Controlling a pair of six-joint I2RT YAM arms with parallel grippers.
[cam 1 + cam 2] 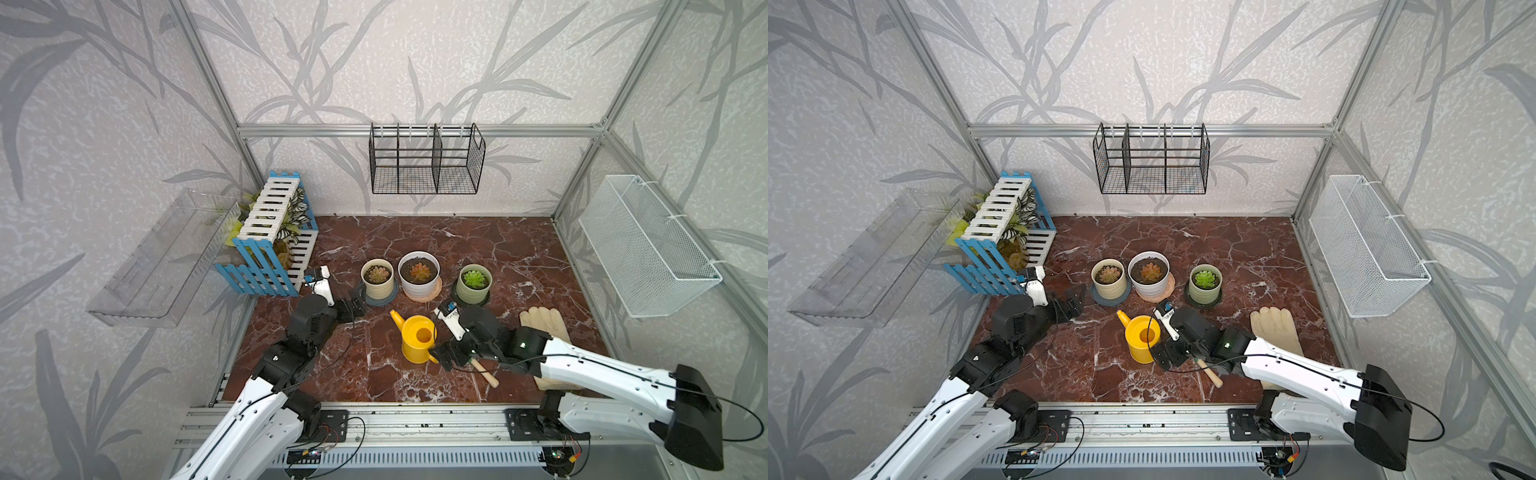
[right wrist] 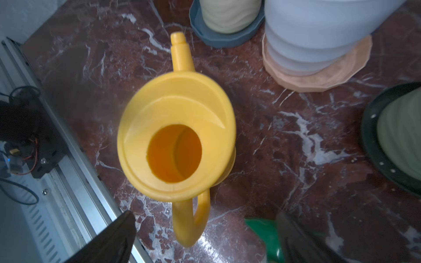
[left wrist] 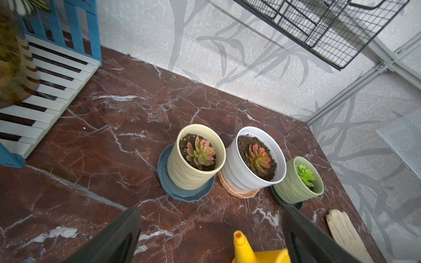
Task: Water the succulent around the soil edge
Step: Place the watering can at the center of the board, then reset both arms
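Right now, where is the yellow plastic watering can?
In both top views the watering can stands upright near the middle of the table, robot-side of the wide white pot, its handle between the right gripper's open jaws.

green succulent [image 1: 473, 279], yellow watering can [image 1: 412, 348]

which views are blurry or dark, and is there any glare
Right wrist view: dim, watering can soft up close, glare on the table by its handle. Left wrist view: succulent sharp, fingers blurred. Both top views: evenly lit, sharp.
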